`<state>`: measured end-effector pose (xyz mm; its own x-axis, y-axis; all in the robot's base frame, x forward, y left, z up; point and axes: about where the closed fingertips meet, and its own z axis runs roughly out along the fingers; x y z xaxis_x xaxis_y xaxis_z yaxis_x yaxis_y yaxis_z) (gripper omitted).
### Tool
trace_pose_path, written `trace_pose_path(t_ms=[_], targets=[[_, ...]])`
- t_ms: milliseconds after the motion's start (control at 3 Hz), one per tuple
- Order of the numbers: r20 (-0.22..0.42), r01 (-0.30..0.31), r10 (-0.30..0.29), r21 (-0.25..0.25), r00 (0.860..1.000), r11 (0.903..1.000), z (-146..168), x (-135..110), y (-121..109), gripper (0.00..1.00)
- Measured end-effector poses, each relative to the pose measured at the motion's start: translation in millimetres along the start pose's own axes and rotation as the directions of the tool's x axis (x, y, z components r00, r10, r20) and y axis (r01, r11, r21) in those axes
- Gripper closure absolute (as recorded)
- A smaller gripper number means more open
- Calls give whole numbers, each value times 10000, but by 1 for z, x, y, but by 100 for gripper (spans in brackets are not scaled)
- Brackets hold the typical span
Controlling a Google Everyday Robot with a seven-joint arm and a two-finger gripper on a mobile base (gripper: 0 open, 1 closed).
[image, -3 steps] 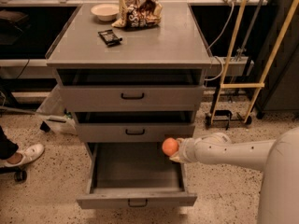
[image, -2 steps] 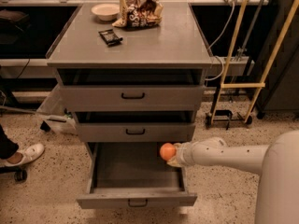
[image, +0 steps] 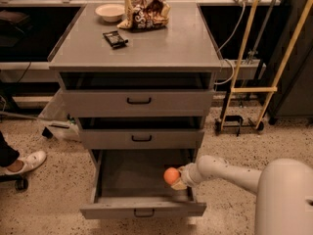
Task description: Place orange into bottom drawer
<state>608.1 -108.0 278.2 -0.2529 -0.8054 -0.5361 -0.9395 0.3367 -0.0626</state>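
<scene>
The orange (image: pixel 170 175) is round and bright orange, held at the tip of my gripper (image: pixel 177 177). The gripper reaches in from the right on a white arm and is shut on the orange. It holds the fruit over the right side of the open bottom drawer (image: pixel 127 177), just above its flat grey floor and near the front right corner. The drawer is pulled out, with a low front panel and a small dark handle (image: pixel 143 213).
Two shallower grey drawers (image: pixel 139 101) with black handles are slightly ajar above. On the cabinet top stand a white bowl (image: pixel 110 11), a chip bag (image: pixel 145 12) and a dark packet (image: pixel 115 38). A person's white shoe (image: pixel 27 161) is at left. A yellow-framed cart (image: pixel 249 89) stands at right.
The gripper has carried the orange leftward and down, from beside the drawer's right edge to over the drawer's interior.
</scene>
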Motion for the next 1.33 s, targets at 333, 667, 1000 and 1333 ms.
trace_pose_path(t_ms=[333,667,1000,1333], targets=[[281,-505,507,-61,9983,9987,40,29,-26,100],[307,-553,562,-283,9979,9981,50,33,-21,100],[238,-636,655,-741,9976,9952,79,50,-18,100],[265,-724,738,-511,9969,9961,78,53,-31,100]])
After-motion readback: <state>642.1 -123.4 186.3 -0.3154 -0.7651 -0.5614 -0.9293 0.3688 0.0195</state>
